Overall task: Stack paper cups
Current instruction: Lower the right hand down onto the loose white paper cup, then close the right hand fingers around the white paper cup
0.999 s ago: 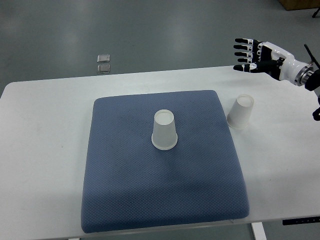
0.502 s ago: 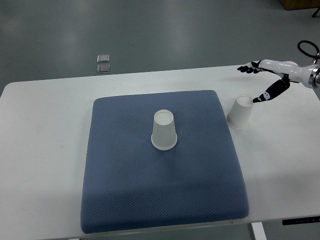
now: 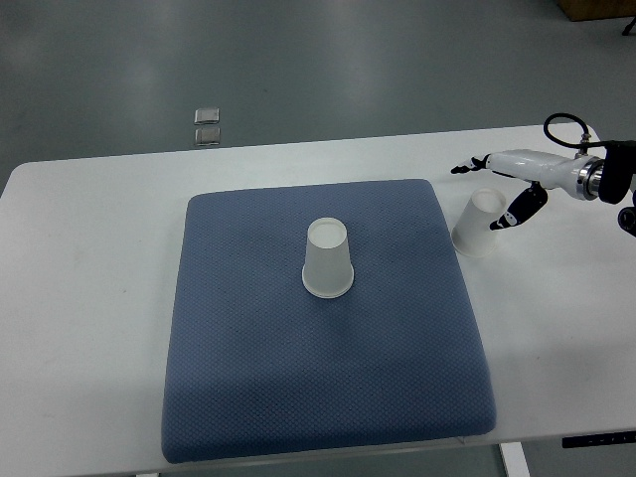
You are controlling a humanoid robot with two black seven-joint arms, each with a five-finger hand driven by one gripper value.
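- You have two cups upside down: one (image 3: 328, 258) on the blue mat (image 3: 248, 378), the other (image 3: 478, 223) on the bare bench (image 3: 89, 298) just off the mat's right edge.
- Your right hand (image 3: 497, 189) has dropped and moved left since before; fingers spread, straddling the second cup, gripping nothing.
- Two small squares (image 3: 207, 126) lie on the floor beyond.

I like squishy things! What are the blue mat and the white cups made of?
The blue mat looks like soft padded fabric: dimpled weave, rounded puffy edges. Both cups look like thin matte paper, though plastic can't be ruled out.
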